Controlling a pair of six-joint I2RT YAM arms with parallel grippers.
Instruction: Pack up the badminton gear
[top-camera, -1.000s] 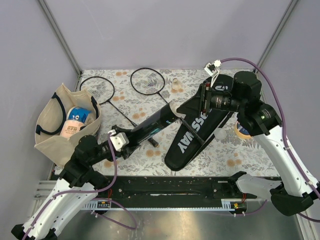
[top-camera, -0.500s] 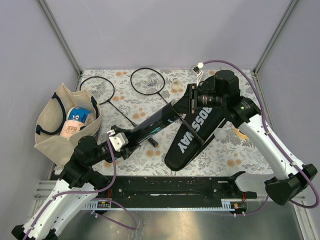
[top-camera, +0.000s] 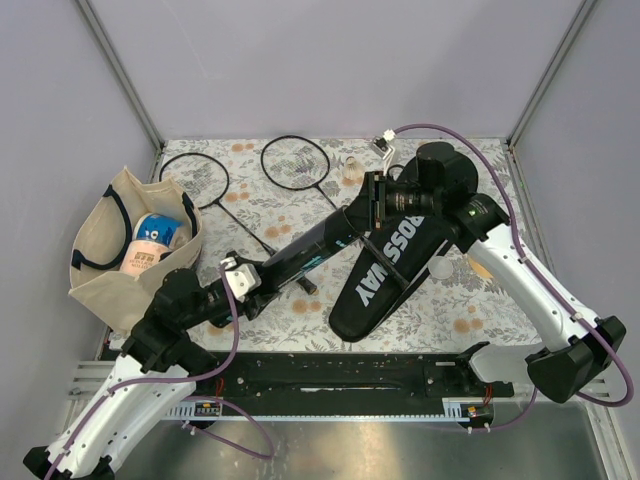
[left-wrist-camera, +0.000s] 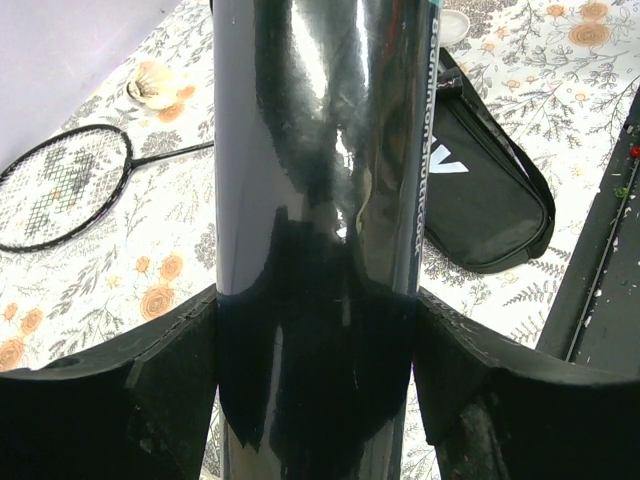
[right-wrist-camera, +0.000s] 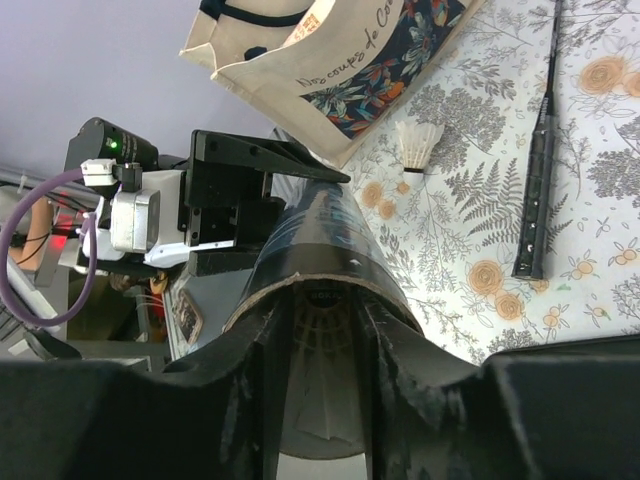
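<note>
Floral table (top-camera: 450, 310) carries everything. Biggest item, the CROSSWAY cover (top-camera: 375, 280), lies flat centre-right w/ nothing visibly in it; can't tell if it's zipped. Beige tote bag (top-camera: 100, 270) sits far left w/ unrelated stuff inside, not part of the job.

Tube (top-camera: 310, 248) is the item in hand. It slants across the middle, lower end clenched in the left end effector (left-wrist-camera: 315, 320), both fingers pressed on its sides, open mouth up by the cover's top-left edge. Right end effector (right-wrist-camera: 322, 380) is right at that mouth, fingers at the opening, not holding a shuttlecock. Step looks like loading shuttles into the tube. Next move, I'd judge: push straight along the tube's axis, back out w/o catching the rim, while the left arm holds steady.

Racquet 1 (top-camera: 195, 180) and racquet 2 (top-camera: 296, 162) lie at the far side, not yet packed. Their shafts run toward the tube, which crosses over a grip, so probably awkward to lift until it moves.

Smallest, 3 loose ones: far shuttle (top-camera: 350, 168) beside racquet 2's head, cover-side shuttle (top-camera: 441, 268) near the right forearm, and a 3rd shuttle (right-wrist-camera: 418, 145) near the tote.
</note>
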